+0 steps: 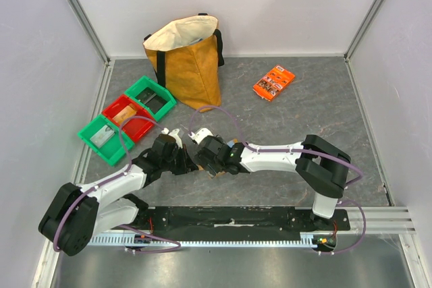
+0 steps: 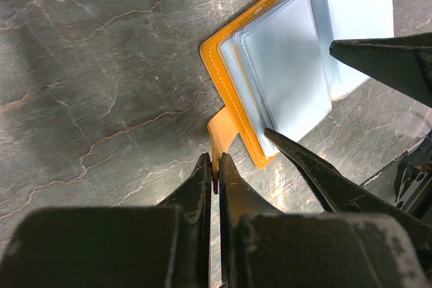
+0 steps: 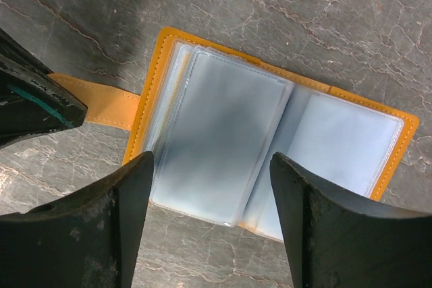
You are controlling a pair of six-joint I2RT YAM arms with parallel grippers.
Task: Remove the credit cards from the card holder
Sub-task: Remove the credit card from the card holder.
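Tan card holder (image 3: pixel 341 143) lies open on the table (image 3: pixel 67 18), strap (image 3: pixel 101 102) pinched in the left gripper (image 2: pixel 216 170), right gripper (image 3: pixel 210 166) spread over its pockets (image 3: pixel 216 133). Closing here might crumple a pocket, missing any card.

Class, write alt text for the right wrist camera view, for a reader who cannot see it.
An open tan card holder lies on the grey marbled table, pale blue-grey sleeves fanned. The right gripper, open, straddles the sleeves; the left gripper pinches the holder's strap at left.
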